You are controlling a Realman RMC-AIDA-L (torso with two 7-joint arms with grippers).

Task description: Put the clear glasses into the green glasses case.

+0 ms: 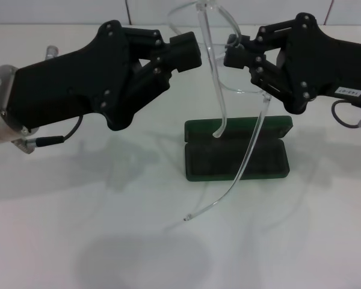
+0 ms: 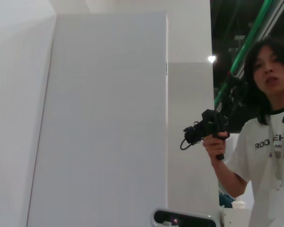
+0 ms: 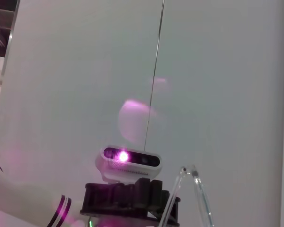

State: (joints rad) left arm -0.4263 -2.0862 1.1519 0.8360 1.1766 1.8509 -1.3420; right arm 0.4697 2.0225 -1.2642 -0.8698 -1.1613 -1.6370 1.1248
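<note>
A white table (image 1: 60, 241), white wall panels (image 2: 104, 123), and a person (image 2: 270, 142) holding a black handheld device (image 2: 210, 127).

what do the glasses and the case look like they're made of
The clear glasses, held up between the left gripper and the right gripper, look like glossy colourless plastic: the wall and table show through them. The green glasses case, lying open, seems a rigid shell with a matte, dark, possibly fabric lining.

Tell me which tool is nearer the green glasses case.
Right, as far as the head view shows. The right tool holds the clear glasses above the middle of the green glasses case; the left tool is raised off to its left.
</note>
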